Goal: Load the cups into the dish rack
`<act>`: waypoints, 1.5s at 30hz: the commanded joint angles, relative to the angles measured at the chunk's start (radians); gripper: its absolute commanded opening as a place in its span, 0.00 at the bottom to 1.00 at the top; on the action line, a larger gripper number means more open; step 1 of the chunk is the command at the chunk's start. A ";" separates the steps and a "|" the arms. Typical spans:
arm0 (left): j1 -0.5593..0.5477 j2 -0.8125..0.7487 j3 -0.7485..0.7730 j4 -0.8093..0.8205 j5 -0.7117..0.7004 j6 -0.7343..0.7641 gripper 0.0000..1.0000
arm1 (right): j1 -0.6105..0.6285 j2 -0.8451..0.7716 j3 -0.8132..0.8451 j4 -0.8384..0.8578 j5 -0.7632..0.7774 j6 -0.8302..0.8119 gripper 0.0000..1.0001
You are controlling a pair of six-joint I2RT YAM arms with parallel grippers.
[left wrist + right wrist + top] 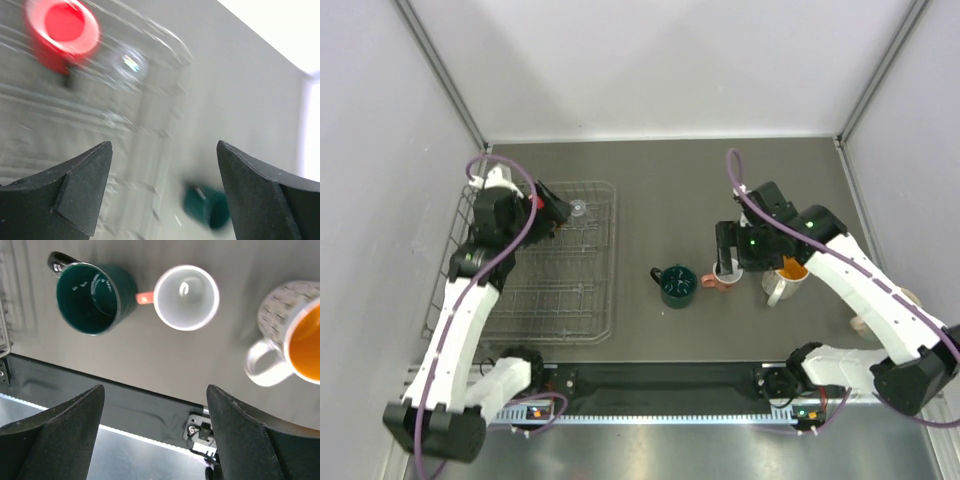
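Grey table (670, 190): red mug (62, 30) blurred in dish rack (560, 300); both jaws gape, empty.

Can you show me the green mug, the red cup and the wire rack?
green mug (87, 297), right wrist view, its inside
red cup (62, 22), left wrist view, its inside
wire rack (570, 290), top view, bare grid

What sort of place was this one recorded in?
Probably a robot lab cell, not a kitchen: bare white walls box in a grey table holding a wire dish rack and dark green mug.
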 commanded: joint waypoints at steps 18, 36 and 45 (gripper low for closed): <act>-0.258 -0.467 -0.387 -0.154 0.485 -0.233 0.87 | 0.276 0.465 0.273 0.135 0.084 0.095 0.69; -0.259 -0.564 -0.275 -0.327 0.523 -0.217 0.87 | 0.268 0.570 0.208 0.192 0.191 0.039 0.64; -0.258 -0.486 -0.258 -0.304 0.548 -0.184 0.86 | 0.250 0.569 0.147 0.260 0.170 0.009 0.55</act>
